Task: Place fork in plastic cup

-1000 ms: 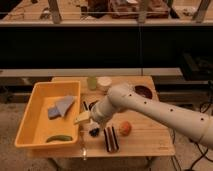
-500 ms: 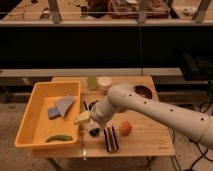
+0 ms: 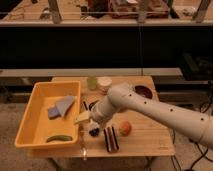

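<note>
The fork (image 3: 83, 146) is a thin pale utensil lying near the table's front edge, just right of the yellow bin. At the back of the table stands the plastic cup (image 3: 91, 82), pale yellow-green and upright. My white arm reaches in from the right and bends down over the table's middle. Its gripper (image 3: 93, 128) hangs low and open, a little above and to the right of the fork and well in front of the cup. I see nothing held in it.
A yellow bin (image 3: 30, 120) on the left holds a blue-grey cloth and a green item. A white tub (image 3: 104, 83) stands beside the cup, with a dark bowl (image 3: 142, 91) further right. A pale yellow block (image 3: 82, 118), dark brush (image 3: 111, 138) and orange fruit (image 3: 125, 128) lie near the gripper.
</note>
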